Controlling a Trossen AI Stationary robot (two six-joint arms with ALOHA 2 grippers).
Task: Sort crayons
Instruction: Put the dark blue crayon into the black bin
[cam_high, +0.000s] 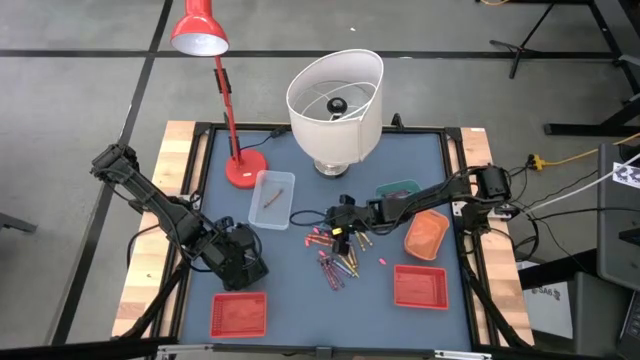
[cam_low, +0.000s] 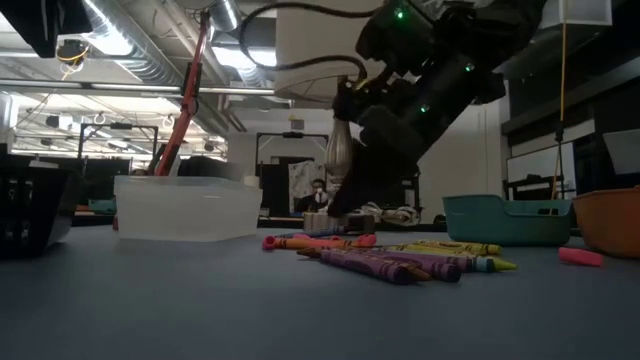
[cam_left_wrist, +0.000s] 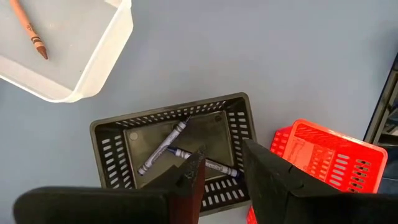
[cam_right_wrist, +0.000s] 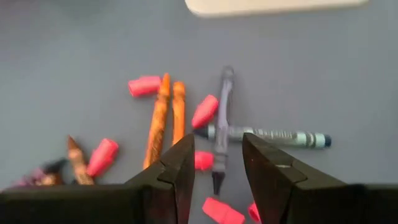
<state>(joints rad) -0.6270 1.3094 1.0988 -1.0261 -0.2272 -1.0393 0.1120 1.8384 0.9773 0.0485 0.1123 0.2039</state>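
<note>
crayon wrappers perhaps printed, no text legible

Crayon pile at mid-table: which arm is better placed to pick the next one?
Right. The right gripper hangs open directly over the crayon pile. The left gripper is off over the black basket.

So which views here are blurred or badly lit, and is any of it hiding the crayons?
Right wrist view: motion-soft, yet the crayons under the right gripper stay readable. Low view: dim tabletop against bright ceiling lights, right arm nearly silhouetted. High view: even light, crayons tiny. Left wrist view: sharp, left gripper over the black basket.
</note>
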